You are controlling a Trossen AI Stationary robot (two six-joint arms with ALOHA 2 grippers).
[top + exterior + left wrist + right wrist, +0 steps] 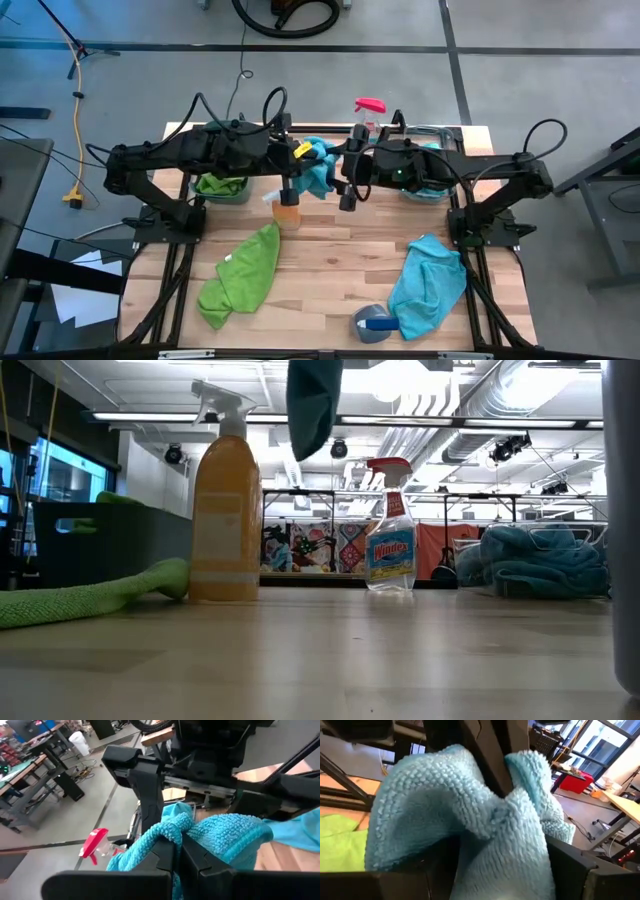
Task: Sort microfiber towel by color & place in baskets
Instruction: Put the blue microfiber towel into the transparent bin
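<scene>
A light blue towel (pixel 318 168) hangs above the table's far middle, between my two grippers. In the low view its lower end (pixel 313 405) dangles well clear of the table. My left gripper (pixel 177 847) (pixel 304 165) is shut on it. My right gripper (pixel 500 870) (pixel 340 172) is open and faces the left one, with the towel bulging between its spread fingers. A green towel (pixel 245 275) and another blue towel (pixel 430 282) lie flat on the table. The dark green basket (pixel 222 186) holds green cloth. The clear basket (pixel 425 186) holds blue towels (pixel 545 560). My left gripper pinches a bunched fold of the blue towel (pixel 175 827) between its two fingers, coming level from the table's left. Several layers are gathered there. The towel is lifted clear and hangs slack below and around the fingers. My right gripper: the cloth (pixel 470 805) fills the space between its fingers, and I cannot tell whether they touch it.
An orange spray bottle (pixel 287 207) (pixel 225 510) stands just below the held towel. A Windex bottle (pixel 368 112) (pixel 390 530) stands at the far edge. A grey-blue container stands near the front edge. Bare wood shows in the table's middle (pixel 340 260).
</scene>
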